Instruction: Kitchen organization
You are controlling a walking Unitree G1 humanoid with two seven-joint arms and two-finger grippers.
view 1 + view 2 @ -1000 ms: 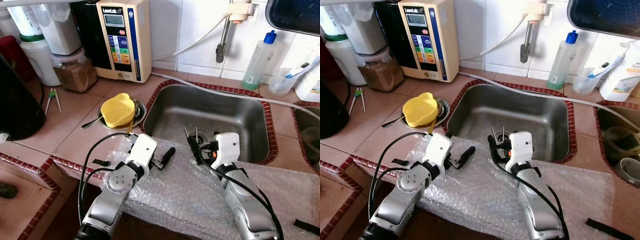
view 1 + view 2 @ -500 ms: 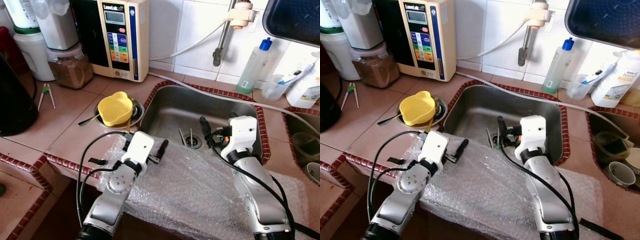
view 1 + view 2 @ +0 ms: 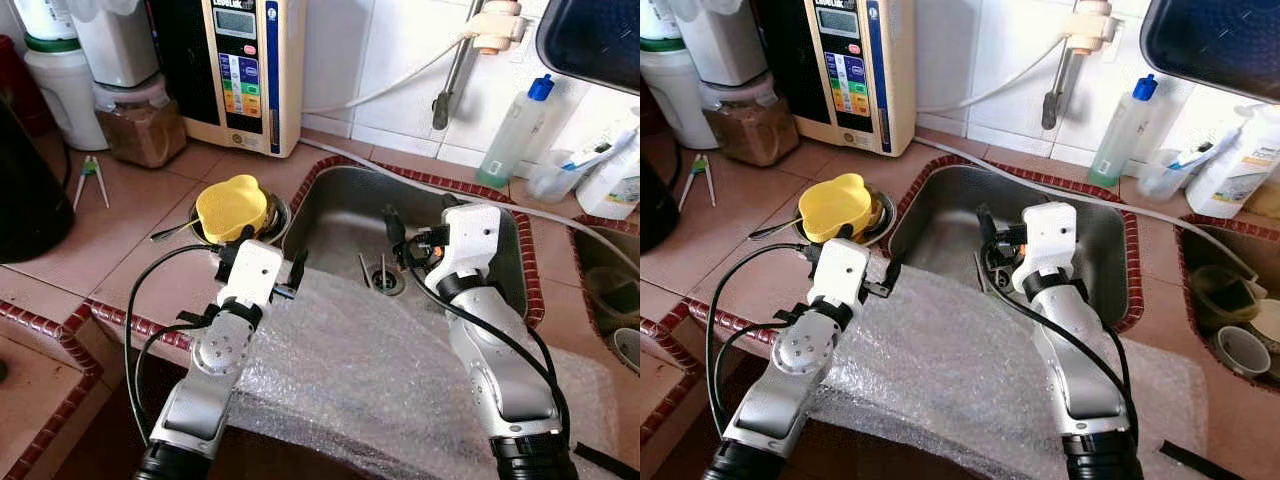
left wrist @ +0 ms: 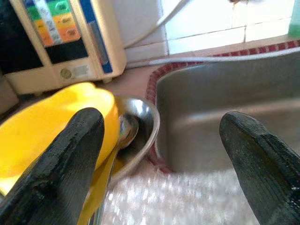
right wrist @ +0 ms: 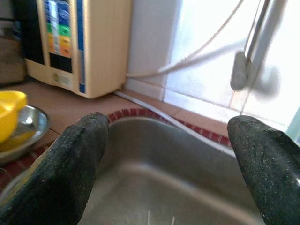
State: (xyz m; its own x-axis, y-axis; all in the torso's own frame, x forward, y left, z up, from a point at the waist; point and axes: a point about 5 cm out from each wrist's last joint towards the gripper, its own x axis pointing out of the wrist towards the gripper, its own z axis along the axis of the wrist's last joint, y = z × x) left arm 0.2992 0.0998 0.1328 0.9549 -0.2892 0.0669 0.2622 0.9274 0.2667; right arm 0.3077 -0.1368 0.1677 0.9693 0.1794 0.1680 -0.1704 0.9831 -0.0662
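At the far left of your table [image 3: 120, 265] a black appliance [image 3: 30, 190] sits by the edge, with white canisters [image 3: 70, 90] and a jar of brown powder [image 3: 140, 130] behind it along the wall. A small pair of green-tipped tongs [image 3: 88, 180] lies on the tiles near them. Next comes the cream water ioniser [image 3: 245, 70] with its coloured buttons, standing against the wall.

Nearer you, a yellow bowl [image 3: 232, 208] rests upside down in a shallow steel dish [image 3: 880, 215], and a spoon handle [image 3: 170, 232] pokes out to the left. Your left pincer [image 3: 268, 270] hovers just near of that dish, above the far edge of the bubble wrap [image 3: 370, 380] that covers the near part of the table; in the left wrist view its fingers [image 4: 70, 154] stand well apart, with nothing between them.

To the right lies the steel sink [image 3: 360, 215], with two thin upright prongs [image 3: 372, 272] at its drain. Your right pincer [image 3: 398, 235] is held over the sink, pointing toward the far wall of the basin; its fingers [image 5: 75, 154] are spread wide too, holding nothing.

Behind the sink a tap pipe [image 3: 455, 70] and a white hose [image 3: 390, 85] run down the tiled wall. Farther right stand a clear bottle with a blue cap [image 3: 515, 125], a plastic cup [image 3: 555, 170] and a white bottle [image 3: 615, 165].
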